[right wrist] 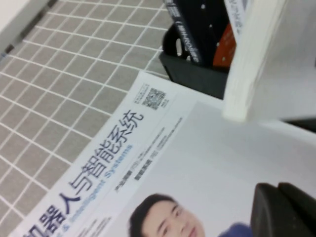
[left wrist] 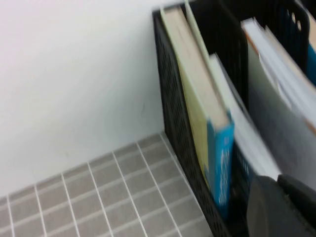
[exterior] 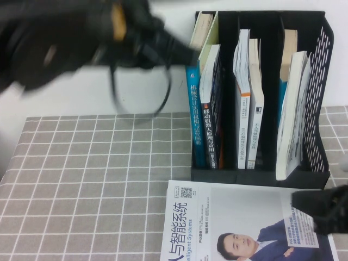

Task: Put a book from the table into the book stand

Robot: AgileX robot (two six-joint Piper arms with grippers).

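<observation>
The black mesh book stand point(exterior: 322, 70) stands at the back right of the grid-cloth table point(exterior: 81, 179), with several books upright in its three compartments. A large thin white book point(exterior: 292, 119) leans in the right compartment with its cover hidden, so I cannot tell if it is the car-suspension book. It also shows in the right wrist view point(right wrist: 256, 54). My left gripper point(exterior: 185, 53) is shut and empty, raised at the stand's upper left corner point(left wrist: 170, 98). In the left wrist view, the left gripper point(left wrist: 279, 197) is beside a blue book point(left wrist: 219, 158). My right gripper point(exterior: 304, 204) is shut and empty.
A white book showing a suited man point(exterior: 228, 217) lies flat at the front, just before the stand, with my right gripper point(right wrist: 279, 202) low over its right part point(right wrist: 148, 163). A white wall is behind the table.
</observation>
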